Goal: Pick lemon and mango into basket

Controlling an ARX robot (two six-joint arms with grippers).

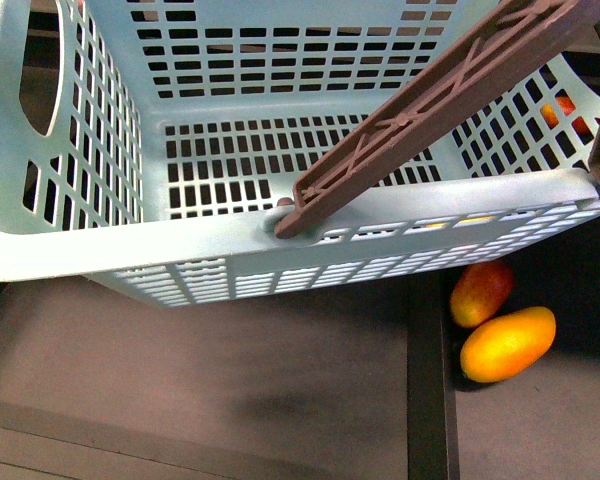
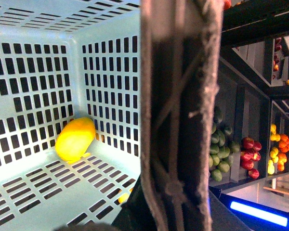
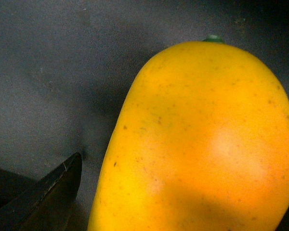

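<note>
Right end effector close on mango, grip unclear; skin smooth yellow-orange, brown specks, green stem nub.

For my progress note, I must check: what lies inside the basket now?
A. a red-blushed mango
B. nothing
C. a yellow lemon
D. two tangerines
C: the left wrist view shows the lemon on the slotted floor of the basket, beside its wall.

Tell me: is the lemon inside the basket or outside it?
Inside. In the left wrist view the lemon lies on the slotted floor of the basket, close to a corner, with basket walls behind it.
</note>
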